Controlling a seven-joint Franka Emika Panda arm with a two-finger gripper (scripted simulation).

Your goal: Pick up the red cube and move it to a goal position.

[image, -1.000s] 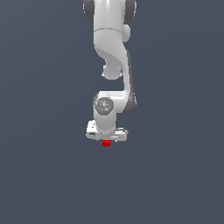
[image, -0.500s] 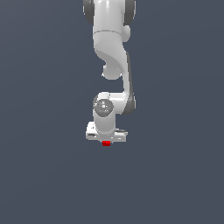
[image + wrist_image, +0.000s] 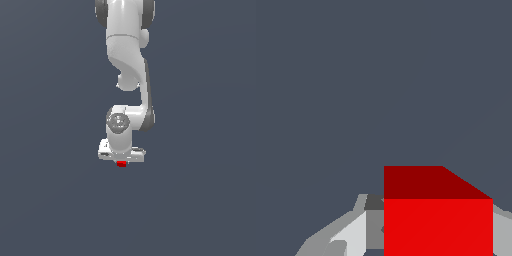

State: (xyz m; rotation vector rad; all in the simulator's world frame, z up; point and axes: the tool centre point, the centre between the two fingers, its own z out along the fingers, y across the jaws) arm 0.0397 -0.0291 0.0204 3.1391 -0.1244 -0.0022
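The red cube (image 3: 121,163) shows as a small red block just under the white hand of the arm, in the middle of the exterior view. My gripper (image 3: 121,161) is shut on it, and the hand hides the fingers there. In the wrist view the red cube (image 3: 436,215) fills the space between the two grey fingers (image 3: 348,235), with its darker upper face showing. No goal marker is visible in either view.
The white arm (image 3: 127,60) comes down from the top of the exterior view. A plain dark grey-blue ground (image 3: 50,200) surrounds it, with no other objects or edges in sight.
The hand has sunk only very slightly over the red cube. The fingers have closed on the cube.
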